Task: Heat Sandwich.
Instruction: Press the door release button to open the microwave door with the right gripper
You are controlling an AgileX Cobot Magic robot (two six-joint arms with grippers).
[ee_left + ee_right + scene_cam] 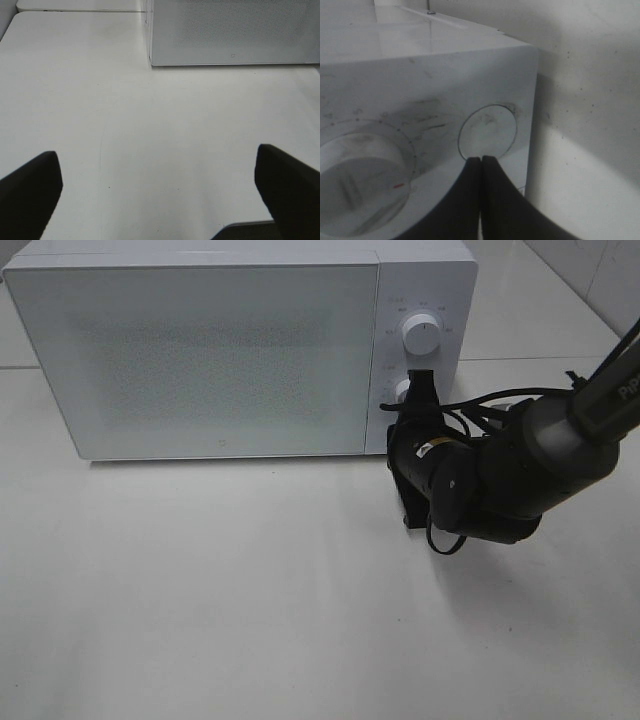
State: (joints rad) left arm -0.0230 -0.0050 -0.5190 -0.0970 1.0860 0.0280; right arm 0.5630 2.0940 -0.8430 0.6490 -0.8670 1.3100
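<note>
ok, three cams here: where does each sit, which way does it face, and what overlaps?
Exterior high: mounted above, looking down on the microwave and table; shows the right arm and right gripper at the control panel.
Left wrist: low over the table, facing the microwave's front lower corner; left gripper jaws spread wide.
Right wrist: close to the panel, at the round button beside the dial; jaws together.
Shared: all three show the microwave.
</note>
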